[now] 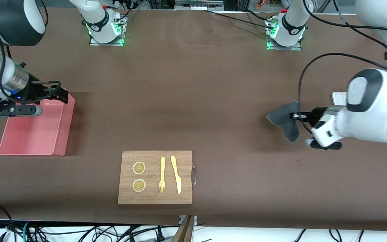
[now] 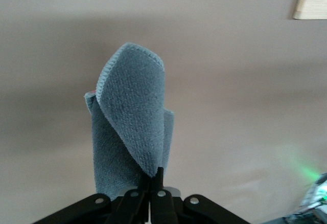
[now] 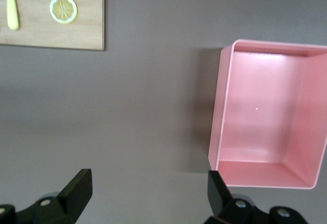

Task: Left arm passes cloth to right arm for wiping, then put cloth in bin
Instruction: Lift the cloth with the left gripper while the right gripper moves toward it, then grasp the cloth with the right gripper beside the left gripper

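Note:
The dark grey cloth (image 1: 285,121) hangs in the air above the bare table at the left arm's end. My left gripper (image 1: 295,116) is shut on one corner of it. In the left wrist view the cloth (image 2: 130,127) droops folded from the pinched fingertips of the left gripper (image 2: 153,177). The pink bin (image 1: 32,134) sits at the right arm's end with nothing in it. My right gripper (image 1: 60,94) hovers over the bin's rim, open and holding nothing. In the right wrist view the right gripper (image 3: 148,188) has only table between its fingers (image 3: 79,187), and the bin (image 3: 265,116) lies beside them.
A wooden board (image 1: 155,177) with two lemon slices, a yellow fork and a yellow knife lies near the front camera at mid-table. A corner of a white tray (image 1: 339,98) shows under the left arm. The board's edge appears in both wrist views (image 2: 310,1) (image 3: 51,22).

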